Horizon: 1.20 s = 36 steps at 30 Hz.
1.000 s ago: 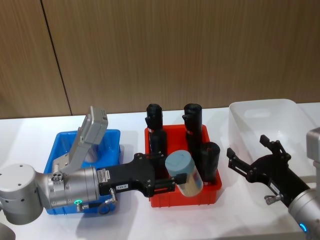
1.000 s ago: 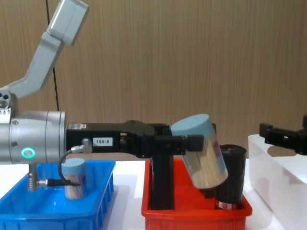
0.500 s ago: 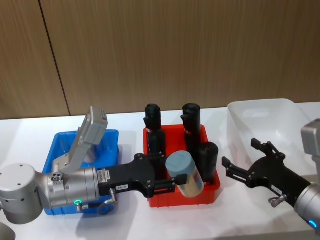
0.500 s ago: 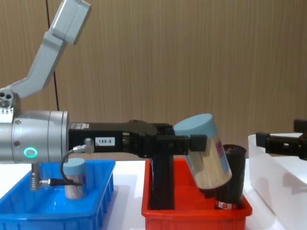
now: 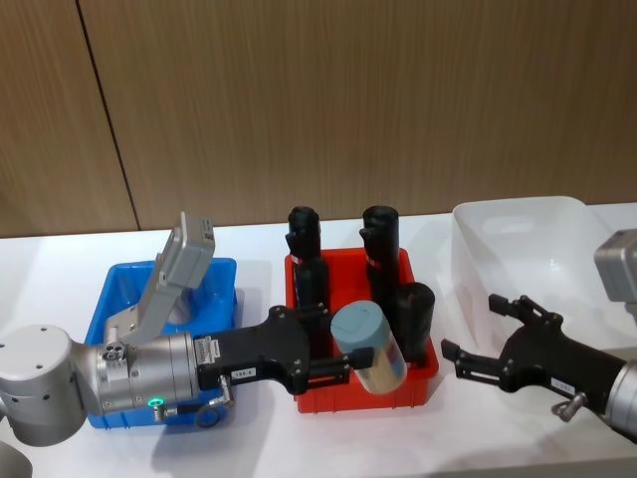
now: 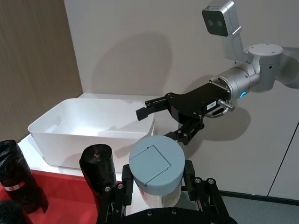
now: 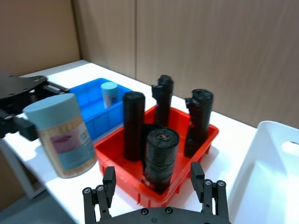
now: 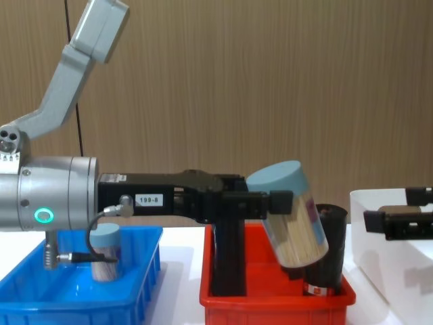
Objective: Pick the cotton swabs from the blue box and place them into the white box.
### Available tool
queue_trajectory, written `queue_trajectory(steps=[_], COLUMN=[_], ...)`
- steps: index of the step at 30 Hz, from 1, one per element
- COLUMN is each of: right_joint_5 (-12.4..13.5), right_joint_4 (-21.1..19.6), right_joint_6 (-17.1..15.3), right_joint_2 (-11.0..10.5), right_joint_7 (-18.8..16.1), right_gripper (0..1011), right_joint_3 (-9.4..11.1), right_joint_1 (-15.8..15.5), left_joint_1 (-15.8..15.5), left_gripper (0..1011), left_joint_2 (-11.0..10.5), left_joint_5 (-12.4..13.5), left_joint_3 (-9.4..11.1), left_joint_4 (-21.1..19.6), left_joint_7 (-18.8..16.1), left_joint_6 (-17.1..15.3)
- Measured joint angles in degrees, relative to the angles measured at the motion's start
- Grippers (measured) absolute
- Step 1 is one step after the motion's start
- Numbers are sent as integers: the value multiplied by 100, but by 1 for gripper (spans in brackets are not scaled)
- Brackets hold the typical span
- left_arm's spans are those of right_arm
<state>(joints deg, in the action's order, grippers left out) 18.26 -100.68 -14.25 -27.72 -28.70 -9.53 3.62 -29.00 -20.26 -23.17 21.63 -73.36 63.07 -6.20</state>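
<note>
Head view: my left gripper (image 5: 350,357) clamps a tilted tub of cotton swabs (image 5: 372,347) over the front right corner of the red bin (image 5: 343,396); my right gripper (image 5: 474,327), spread open, hovers seemingly just right of it

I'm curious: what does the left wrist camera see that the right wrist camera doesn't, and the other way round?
Left wrist view: the right gripper seen from the front, open, with its arm behind it, and the white box along its full length.
Right wrist view: the blue box with a second tub of cotton swabs standing in it.
Both: the held tub of swabs, clamped in the left gripper, plus the red bin, its black rolls and part of the white box.
</note>
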Motion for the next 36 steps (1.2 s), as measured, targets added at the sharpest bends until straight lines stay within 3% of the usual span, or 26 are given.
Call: queue_trajectory(steps=[18,36], right_joint_5=[22,-170], right_joint_4=[91,174], right_joint_6=[-332,-405], right_joint_2=[-90,147], right_joint_7=[-1113,-1506], right_gripper=[1002,1002], right_joint_3=[-129,-438], right_joint_1=[308,587], left_joint_1=[-6,-6], left_gripper=[652,652], left_joint_2=[4,3], left_joint_5=[0,0], left_joint_3=[1,0], left_joint_4=[8,7], left_joint_7=[10,10], left_joint_6=[0,0])
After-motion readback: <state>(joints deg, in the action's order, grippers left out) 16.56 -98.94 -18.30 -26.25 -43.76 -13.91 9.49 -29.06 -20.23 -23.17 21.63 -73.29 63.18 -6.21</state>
